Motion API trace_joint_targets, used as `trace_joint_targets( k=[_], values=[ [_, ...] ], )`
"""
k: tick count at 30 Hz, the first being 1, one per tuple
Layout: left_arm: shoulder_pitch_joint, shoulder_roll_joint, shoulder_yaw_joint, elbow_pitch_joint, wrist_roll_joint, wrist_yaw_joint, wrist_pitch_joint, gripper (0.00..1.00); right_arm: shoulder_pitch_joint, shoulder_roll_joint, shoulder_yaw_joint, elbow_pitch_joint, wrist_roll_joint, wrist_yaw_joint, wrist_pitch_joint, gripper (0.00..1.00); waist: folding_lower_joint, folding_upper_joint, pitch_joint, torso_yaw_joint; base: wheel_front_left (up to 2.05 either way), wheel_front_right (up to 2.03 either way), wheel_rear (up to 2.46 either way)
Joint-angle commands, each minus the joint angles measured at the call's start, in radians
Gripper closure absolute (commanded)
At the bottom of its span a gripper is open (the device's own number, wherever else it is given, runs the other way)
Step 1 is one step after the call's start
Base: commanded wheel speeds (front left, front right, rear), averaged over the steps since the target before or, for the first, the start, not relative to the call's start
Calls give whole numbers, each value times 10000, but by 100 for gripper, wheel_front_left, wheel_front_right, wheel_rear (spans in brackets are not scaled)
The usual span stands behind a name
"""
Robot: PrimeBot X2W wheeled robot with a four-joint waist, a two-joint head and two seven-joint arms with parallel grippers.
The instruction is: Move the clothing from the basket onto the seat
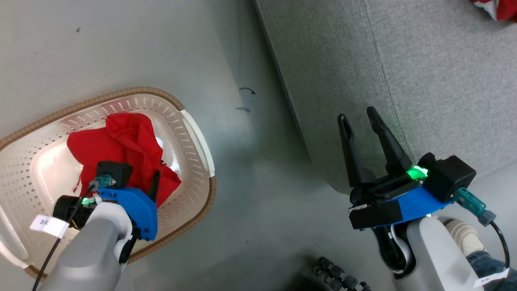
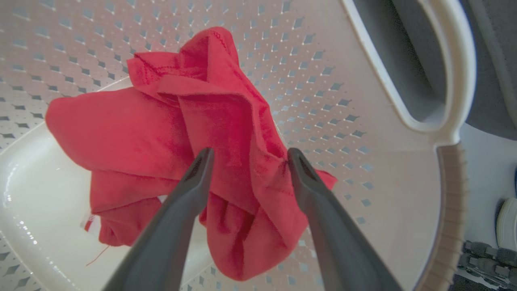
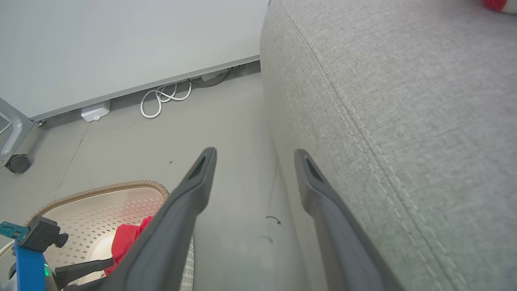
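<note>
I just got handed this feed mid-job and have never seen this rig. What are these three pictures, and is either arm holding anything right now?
You are looking at a two-armed wheeled robot from three cameras. The head view looks down from the robot's head. The other two sit on the wrists and look along each end effector's two dark fingers.

In the head view the left end effector reaches into the cream laundry basket on the floor. In the left wrist view its fingers stand open, straddling a fold of the crumpled red garment; they have not closed, so nothing is held.

The right end effector hangs open and empty beside the grey sofa seat. A second piece of red and white clothing already lies at the far corner of the seat. A person's shoe shows near the right arm.
</note>
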Motion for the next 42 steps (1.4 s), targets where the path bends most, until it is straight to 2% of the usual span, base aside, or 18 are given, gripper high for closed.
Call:
trace_joint_targets(
  k=[1, 12, 13, 14, 15, 30, 42],
  values=[
    [-305, -1, -70, 177, -142, -8, 112, 0, -185, 9, 70, 6, 99, 5, -57, 0, -2, 0, 153, -112, 0, 0, 0],
    [-954, -255, -345, 1225, -541, -3, 871, 0, -90, 9, 130, -144, 319, 5, -68, 0, -2, 0, 470, -346, 0, 0, 0],
    [-1039, -275, -383, 1334, -498, 47, 898, 43, -53, 9, 108, -159, 312, 5, -67, 0, -2, 0, 479, -340, 0, 0, 0],
    [-1112, -308, -421, 1409, -439, 108, 856, 79, -21, 9, 89, -175, 311, 5, -67, 0, -2, 0, 487, -334, 0, 0, 0],
    [-1133, -356, -448, 1467, -425, 148, 798, 100, -5, 9, 72, -190, 306, 5, -68, 0, -2, 0, 495, -328, 0, 0, 0],
    [-1358, -593, -718, 1913, -455, 58, 434, 100, -199, 7, 187, -91, 238, 5, -69, 0, -2, 0, 406, -245, 0, 0, 0],
    [-1040, -1185, -796, 2001, -724, 2, 173, 100, -260, 7, -84, 176, -243, 5, -70, 0, -2, 0, -668, 525, 0, 0, 0]
  ],
)
